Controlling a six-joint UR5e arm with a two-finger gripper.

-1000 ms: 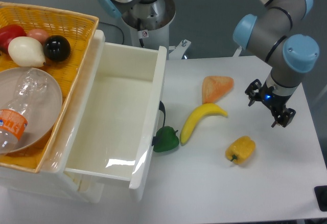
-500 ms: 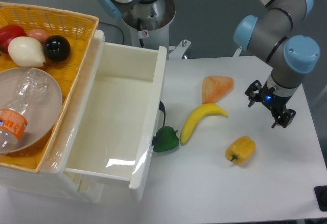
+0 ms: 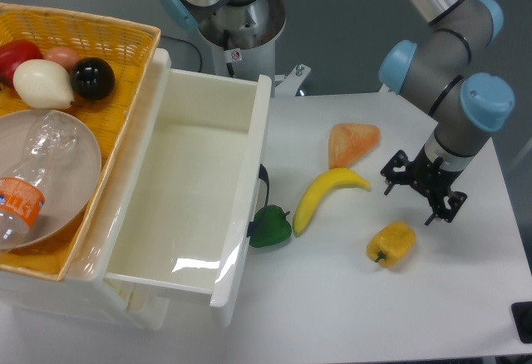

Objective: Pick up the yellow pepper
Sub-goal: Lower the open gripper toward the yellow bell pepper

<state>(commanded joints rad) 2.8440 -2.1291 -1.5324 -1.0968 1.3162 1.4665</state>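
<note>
The yellow pepper lies on the desk, stem toward the front, apart from the banana and the green pepper. This free space permits an unobstructed descent. The hand hovers just above and behind the pepper, fingers spread and holding nothing, positioned to straddle the fruit.
</note>
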